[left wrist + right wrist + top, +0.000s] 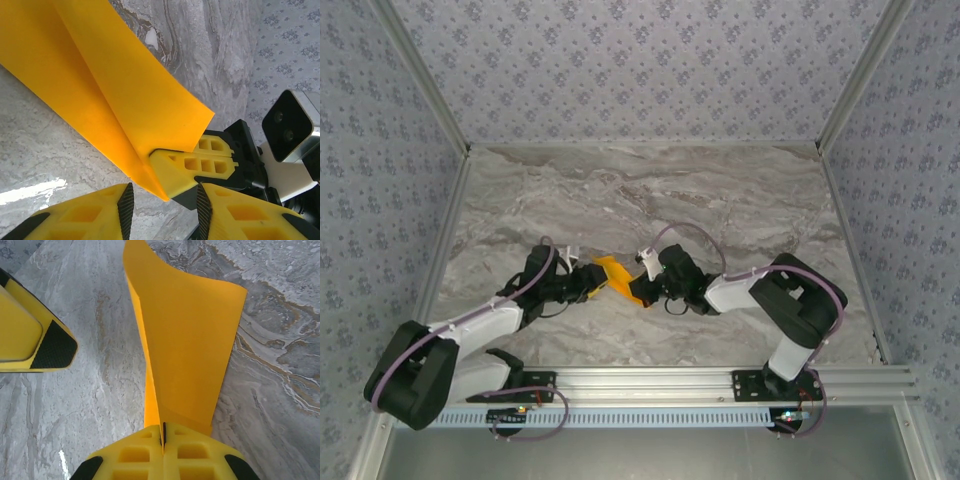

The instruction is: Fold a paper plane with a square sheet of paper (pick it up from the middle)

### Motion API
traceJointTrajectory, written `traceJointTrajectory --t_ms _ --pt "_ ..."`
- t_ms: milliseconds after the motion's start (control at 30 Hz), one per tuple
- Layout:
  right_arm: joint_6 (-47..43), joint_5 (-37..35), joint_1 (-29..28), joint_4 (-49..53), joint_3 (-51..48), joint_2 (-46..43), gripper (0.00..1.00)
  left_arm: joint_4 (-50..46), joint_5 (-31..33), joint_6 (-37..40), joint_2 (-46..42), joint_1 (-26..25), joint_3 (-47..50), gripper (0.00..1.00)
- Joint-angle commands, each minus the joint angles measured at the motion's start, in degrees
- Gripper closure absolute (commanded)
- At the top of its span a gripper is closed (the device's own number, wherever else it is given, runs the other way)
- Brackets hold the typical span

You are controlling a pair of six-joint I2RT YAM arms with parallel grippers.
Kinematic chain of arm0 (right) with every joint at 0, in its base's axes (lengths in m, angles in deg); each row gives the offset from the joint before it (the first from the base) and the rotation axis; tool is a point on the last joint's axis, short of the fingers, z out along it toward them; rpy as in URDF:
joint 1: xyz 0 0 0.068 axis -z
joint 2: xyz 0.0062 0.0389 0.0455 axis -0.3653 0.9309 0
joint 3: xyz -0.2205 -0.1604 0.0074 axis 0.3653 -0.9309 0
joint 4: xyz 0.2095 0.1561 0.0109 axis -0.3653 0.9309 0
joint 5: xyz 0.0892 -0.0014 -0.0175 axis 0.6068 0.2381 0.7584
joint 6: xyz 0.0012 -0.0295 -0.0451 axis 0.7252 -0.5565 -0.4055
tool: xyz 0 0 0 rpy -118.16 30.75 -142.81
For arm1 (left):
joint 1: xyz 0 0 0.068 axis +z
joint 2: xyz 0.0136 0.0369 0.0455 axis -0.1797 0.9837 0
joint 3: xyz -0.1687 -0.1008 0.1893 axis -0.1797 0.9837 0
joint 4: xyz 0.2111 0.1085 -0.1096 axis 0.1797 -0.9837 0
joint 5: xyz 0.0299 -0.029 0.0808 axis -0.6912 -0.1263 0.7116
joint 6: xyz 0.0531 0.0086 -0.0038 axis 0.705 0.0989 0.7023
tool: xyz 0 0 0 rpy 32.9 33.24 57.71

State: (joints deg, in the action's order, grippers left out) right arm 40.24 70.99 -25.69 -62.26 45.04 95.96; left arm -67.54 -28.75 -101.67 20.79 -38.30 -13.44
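Note:
The orange sheet of paper (613, 271) hangs just above the table between both arms, folded along a centre crease with two flaps spreading, like a paper plane. My right gripper (162, 432) is shut on the crease at one end of the paper (185, 340). In the left wrist view the paper (125, 90) ends in a pointed corner just beyond my left gripper (162, 200), whose jaws stand apart with nothing between the pads. The right gripper's yellow fingers (200, 170) pinch that corner. From above, the left gripper (590, 285) and right gripper (642, 288) face each other.
The marble table (650, 190) stretches behind and beside the arms, ringed by patterned walls (640, 60). One left finger (30, 340) shows at the left of the right wrist view. The right wrist's camera (295, 125) sits close to my left jaws.

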Motion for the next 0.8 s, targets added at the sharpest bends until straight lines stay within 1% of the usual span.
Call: traceJointTrajectory --t_ms 0,267,767 --pt "2.3 2.4 -0.1 -0.5 1.7 1.5 1.0 3.1 0.0 0.4 1.1 -0.7 -0.3 0.6" --pt "5.5 4.3 0.0 -0.4 3.4 3.9 1.0 6.8 -0.2 0.4 5.2 -1.9 -1.4 0.62" --pt "8.3 7.0 0.5 2.4 5.5 7.2 1.0 11.2 -0.7 0.1 11.8 -2.6 -2.8 0.65"
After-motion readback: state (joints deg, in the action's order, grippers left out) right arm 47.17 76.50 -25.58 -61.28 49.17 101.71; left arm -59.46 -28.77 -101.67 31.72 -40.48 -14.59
